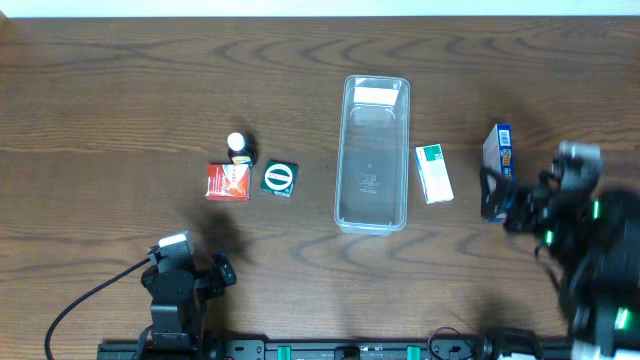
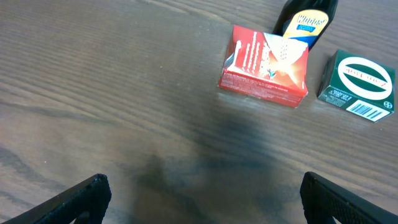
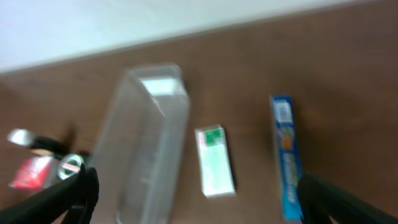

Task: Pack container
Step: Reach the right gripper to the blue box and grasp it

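The clear container (image 1: pixel 372 155) lies lengthwise at the table's middle, white label at its far end, nothing inside; it also shows in the right wrist view (image 3: pixel 146 149). A white-and-green box (image 1: pixel 433 173) (image 3: pixel 215 160) lies just right of it. A blue box (image 1: pixel 497 150) (image 3: pixel 286 155) stands on edge further right. A red box (image 1: pixel 227 181) (image 2: pixel 265 66), a green box (image 1: pixel 279 178) (image 2: pixel 359 86) and a dark bottle (image 1: pixel 238 147) (image 2: pixel 306 22) sit left of the container. My left gripper (image 2: pixel 200 199) is open and empty near the front left. My right gripper (image 3: pixel 199 199) is open and empty, raised at the right.
The table's far edge (image 3: pixel 186 28) meets a pale wall. A black cable (image 1: pixel 85 300) trails from the left arm toward the front edge. A rail (image 1: pixel 330 350) runs along the front edge.
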